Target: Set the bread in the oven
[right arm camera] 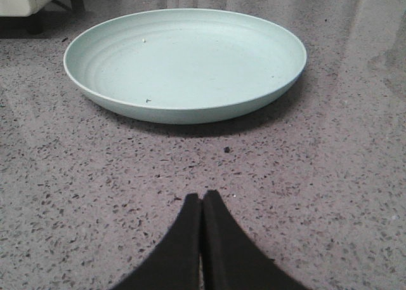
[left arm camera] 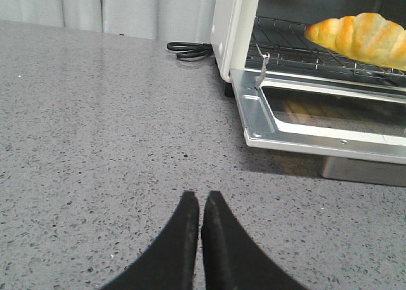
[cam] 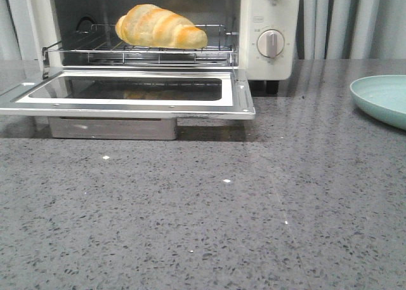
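Note:
The golden croissant-shaped bread (cam: 160,26) lies on the wire rack (cam: 95,49) of the off-white oven (cam: 269,65), whose glass door (cam: 127,99) hangs open and flat. The bread (left arm camera: 365,37) and the oven (left arm camera: 229,30) also show in the left wrist view. My left gripper (left arm camera: 200,198) is shut and empty over the bare counter, well short of the oven door. My right gripper (right arm camera: 202,198) is shut and empty over the counter in front of the plate. Neither gripper shows in the front view.
An empty pale green plate (cam: 384,98) sits at the right of the counter, also in the right wrist view (right arm camera: 184,65). A black power cord (left arm camera: 190,49) lies beside the oven. The grey speckled counter (cam: 203,226) stretches in front of the oven.

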`<control>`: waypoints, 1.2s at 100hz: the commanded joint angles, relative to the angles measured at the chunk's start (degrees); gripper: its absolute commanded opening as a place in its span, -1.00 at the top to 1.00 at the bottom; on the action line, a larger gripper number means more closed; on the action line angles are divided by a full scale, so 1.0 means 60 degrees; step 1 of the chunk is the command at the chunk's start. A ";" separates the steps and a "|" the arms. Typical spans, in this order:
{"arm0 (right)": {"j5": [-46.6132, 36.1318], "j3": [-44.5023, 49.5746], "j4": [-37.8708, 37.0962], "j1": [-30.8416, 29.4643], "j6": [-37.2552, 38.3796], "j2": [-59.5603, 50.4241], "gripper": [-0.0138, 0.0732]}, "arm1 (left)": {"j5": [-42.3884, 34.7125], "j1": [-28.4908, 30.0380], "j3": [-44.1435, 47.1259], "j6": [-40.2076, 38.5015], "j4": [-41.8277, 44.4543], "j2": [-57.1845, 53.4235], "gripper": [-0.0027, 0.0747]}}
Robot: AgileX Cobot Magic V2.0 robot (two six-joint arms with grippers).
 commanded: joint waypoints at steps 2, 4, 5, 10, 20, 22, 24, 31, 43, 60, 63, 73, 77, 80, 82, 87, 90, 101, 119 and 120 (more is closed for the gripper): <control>-0.0193 0.0245 -0.0010 0.0001 -0.0093 -0.0151 0.86 | -0.0777 0.0006 -0.0149 -0.0062 -0.0010 -0.0258 0.99; -0.0193 0.0245 -0.0010 0.0001 -0.0093 -0.0151 0.86 | -0.0777 0.0006 -0.0149 -0.0040 0.0052 -0.0258 0.99; -0.0193 0.0245 -0.0010 0.0001 -0.0093 -0.0151 0.86 | -0.0777 0.0006 -0.0149 -0.0038 0.0099 -0.0258 0.99; -0.0193 0.0245 -0.0010 0.0001 -0.0093 -0.0151 0.86 | -0.0777 0.0041 -0.0061 0.0082 0.0515 -0.0258 0.99; -0.0193 0.0245 -0.0010 0.0001 -0.0093 -0.0151 0.86 | -0.0786 0.0355 0.0274 0.0110 0.0922 -0.0258 0.99; -0.0193 0.0245 -0.0010 0.0001 -0.0093 -0.0151 0.86 | -0.0467 0.0438 0.0253 0.0110 0.0922 -0.0258 0.99; -0.0193 0.0245 -0.0010 0.0001 -0.0093 -0.0151 0.86 | -0.0254 0.0498 0.0250 0.0110 0.0922 -0.0258 0.99; -0.0193 0.0245 -0.0010 0.0001 -0.0093 -0.0151 0.86 | -0.0061 0.0792 0.0250 0.0110 0.0905 -0.0258 0.99; -0.0193 0.0245 -0.0010 0.0001 -0.0093 -0.0151 0.86 | -0.0091 0.1238 0.0250 0.0123 0.0929 -0.0258 0.99; -0.0193 0.0245 -0.0010 0.0001 -0.0093 -0.0151 0.86 | 0.0116 0.1215 0.0250 0.0155 0.0906 -0.0258 0.99; -0.0193 0.0245 -0.0010 0.0001 -0.0093 -0.0151 0.86 | 0.0141 0.1215 0.0250 0.0155 0.0879 -0.0258 0.99; -0.0193 0.0245 -0.0010 0.0001 -0.0093 -0.0151 0.86 | 0.0287 0.1215 0.0250 0.0155 0.0809 -0.0258 0.99; -0.0193 0.0245 -0.0010 0.0001 -0.0093 -0.0151 0.86 | 0.0288 0.1215 0.0250 0.0155 0.0784 -0.0258 0.99; -0.0193 0.0245 -0.0010 0.0001 -0.0093 -0.0151 0.86 | 0.0319 0.1215 0.0250 0.0155 0.0760 -0.0258 0.99; -0.0193 0.0245 -0.0010 0.0001 -0.0093 -0.0151 0.86 | 0.0334 0.1215 0.0250 0.0155 0.0734 -0.0258 0.99; -0.0193 0.0245 -0.0010 0.0001 -0.0093 -0.0151 0.86 | 0.0355 0.1201 0.0250 0.0155 0.0693 -0.0258 0.99; -0.0193 0.0245 -0.0010 0.0001 -0.0093 -0.0151 0.86 | 0.0360 0.1160 0.0250 0.0155 0.0693 -0.0258 0.99; -0.0193 0.0245 -0.0010 0.0001 -0.0093 -0.0151 0.86 | 0.0436 0.0902 0.0250 0.0155 0.0597 -0.0258 0.99; -0.0193 0.0245 -0.0010 0.0001 -0.0093 -0.0151 0.86 | 0.0546 0.0807 0.0250 0.0155 0.0597 -0.0258 0.99; -0.0193 0.0245 -0.0010 0.0001 -0.0093 -0.0151 0.86 | 0.0546 0.0807 0.0250 0.0155 0.0597 -0.0258 0.99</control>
